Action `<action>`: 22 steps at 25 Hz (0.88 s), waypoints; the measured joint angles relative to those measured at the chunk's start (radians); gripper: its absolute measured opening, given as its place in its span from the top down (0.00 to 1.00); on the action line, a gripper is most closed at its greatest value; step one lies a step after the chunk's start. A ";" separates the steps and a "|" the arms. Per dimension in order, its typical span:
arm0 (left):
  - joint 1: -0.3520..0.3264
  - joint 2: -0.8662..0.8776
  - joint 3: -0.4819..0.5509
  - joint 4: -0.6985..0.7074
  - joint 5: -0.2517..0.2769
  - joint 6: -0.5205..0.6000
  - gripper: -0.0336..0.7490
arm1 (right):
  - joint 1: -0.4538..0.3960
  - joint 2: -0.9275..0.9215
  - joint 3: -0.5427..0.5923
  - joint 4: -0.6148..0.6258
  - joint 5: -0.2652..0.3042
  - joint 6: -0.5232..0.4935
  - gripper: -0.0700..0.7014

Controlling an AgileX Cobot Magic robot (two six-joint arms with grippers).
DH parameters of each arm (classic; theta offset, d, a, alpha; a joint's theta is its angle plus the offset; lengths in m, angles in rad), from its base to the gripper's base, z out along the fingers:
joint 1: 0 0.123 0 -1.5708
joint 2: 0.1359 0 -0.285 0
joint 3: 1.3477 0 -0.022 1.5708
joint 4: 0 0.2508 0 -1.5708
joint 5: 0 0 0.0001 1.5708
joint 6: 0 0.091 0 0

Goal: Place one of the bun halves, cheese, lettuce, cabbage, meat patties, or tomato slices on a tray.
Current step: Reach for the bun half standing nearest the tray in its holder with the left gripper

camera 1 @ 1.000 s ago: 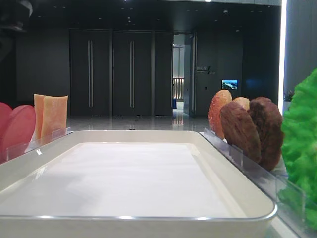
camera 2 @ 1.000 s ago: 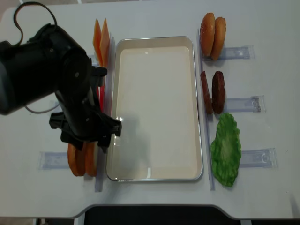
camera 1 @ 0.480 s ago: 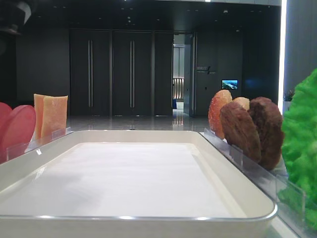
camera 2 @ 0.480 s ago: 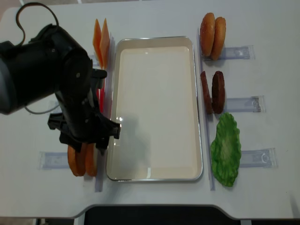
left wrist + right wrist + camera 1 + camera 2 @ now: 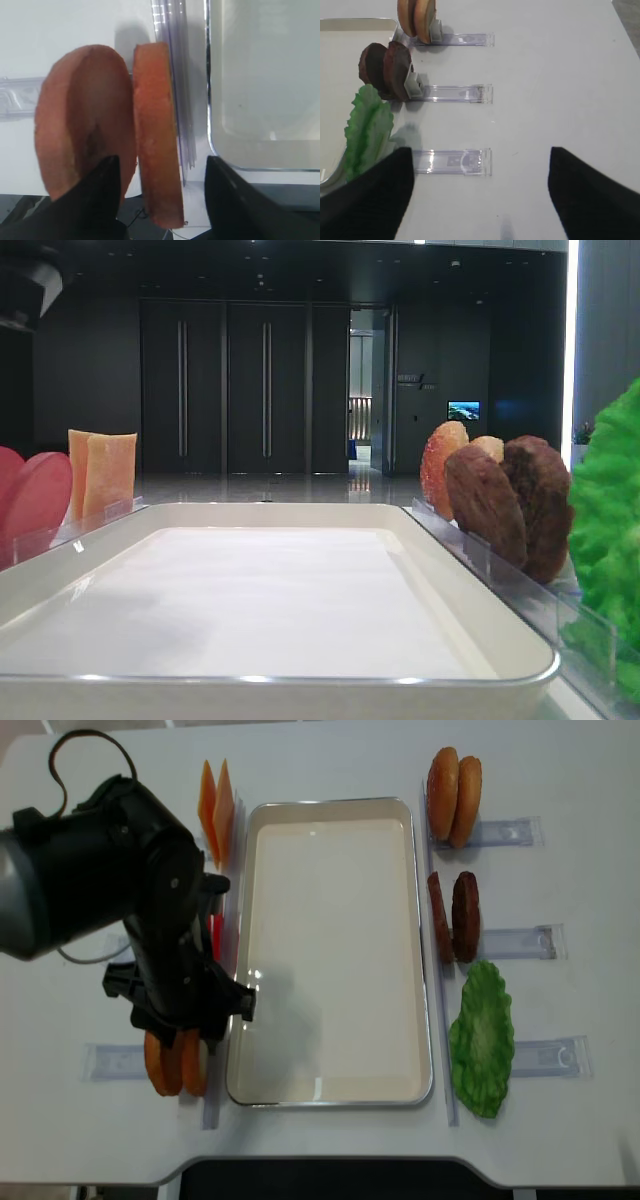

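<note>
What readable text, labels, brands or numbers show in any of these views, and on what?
No text can be read in any view.
Wall sign beside the doorway in the high exterior view: pale lettering, too small and blurred to read.
Small lit screen on the same dark wall: shows a picture, no legible words.
Clear plastic holder strip near the lettuce: faint moulded marks, not readable.
Tray, buns, patties, cheese: no markings visible.

In the overhead view, the tomato slices (image 5: 213,935) are being almost wholly hidden by the left arm (image 5: 120,890). The upper parts of the bun halves (image 5: 175,1065) are being covered too. The lettuce (image 5: 610,540) is being cut off at the high exterior view's right edge.
</note>
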 joint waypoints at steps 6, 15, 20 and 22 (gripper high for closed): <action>0.000 0.000 0.000 0.000 0.001 0.001 0.55 | 0.000 0.000 0.000 0.000 0.000 0.000 0.22; 0.000 0.000 0.000 0.016 0.015 0.014 0.80 | 0.000 0.000 0.000 0.000 0.000 0.000 0.22; 0.000 -0.003 0.000 0.017 0.040 0.021 0.80 | 0.000 0.000 0.000 0.000 0.000 0.000 0.22; 0.000 -0.018 0.000 0.017 0.040 0.021 0.80 | 0.000 0.000 0.000 0.000 0.000 0.000 0.22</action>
